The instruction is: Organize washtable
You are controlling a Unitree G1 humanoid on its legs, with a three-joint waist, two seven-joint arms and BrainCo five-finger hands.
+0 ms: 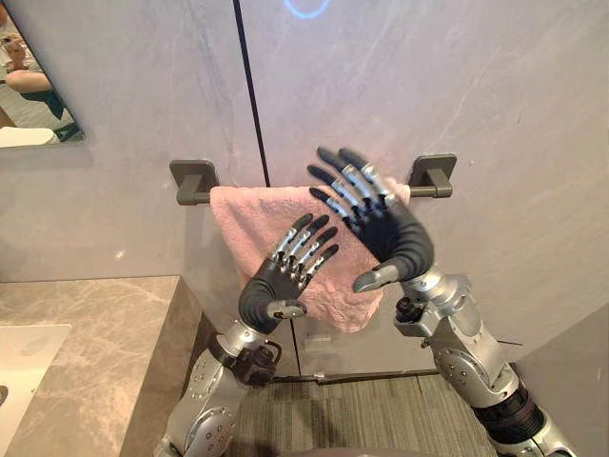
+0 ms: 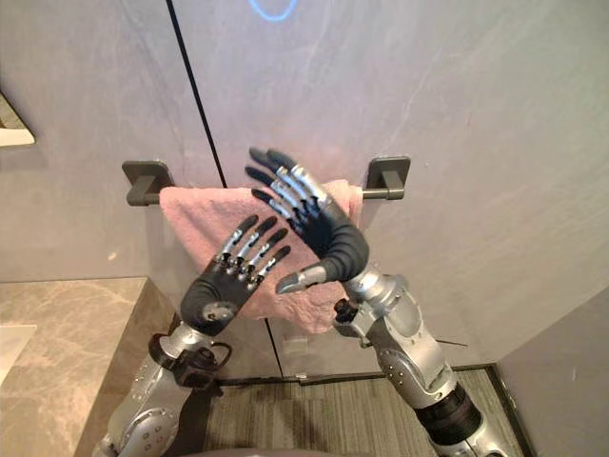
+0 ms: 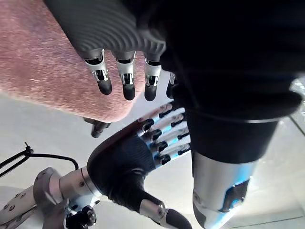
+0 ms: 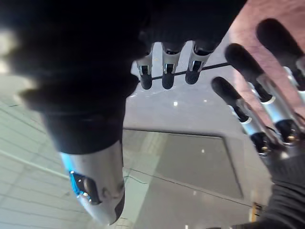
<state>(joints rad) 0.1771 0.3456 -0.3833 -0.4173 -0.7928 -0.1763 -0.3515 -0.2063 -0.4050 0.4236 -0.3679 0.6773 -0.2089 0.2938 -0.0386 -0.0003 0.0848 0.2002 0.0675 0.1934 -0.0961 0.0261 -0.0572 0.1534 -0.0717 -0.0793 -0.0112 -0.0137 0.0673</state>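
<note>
The towel (image 1: 243, 224) is already on its rail (image 1: 430, 178)
It hangs crooked; left hand (image 1: 273, 284) and right hand (image 1: 392, 233) hover before it, spread wide and empty, so only straightening seems left

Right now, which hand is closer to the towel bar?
Right. The right hand reaches up level with the towel bar; the left hand is lower, before the pink towel.

Towel (image 1: 249, 221) over rail (image 1: 430, 189) ahead; counter (image 1: 95, 324) crowds left; right side free.
</note>
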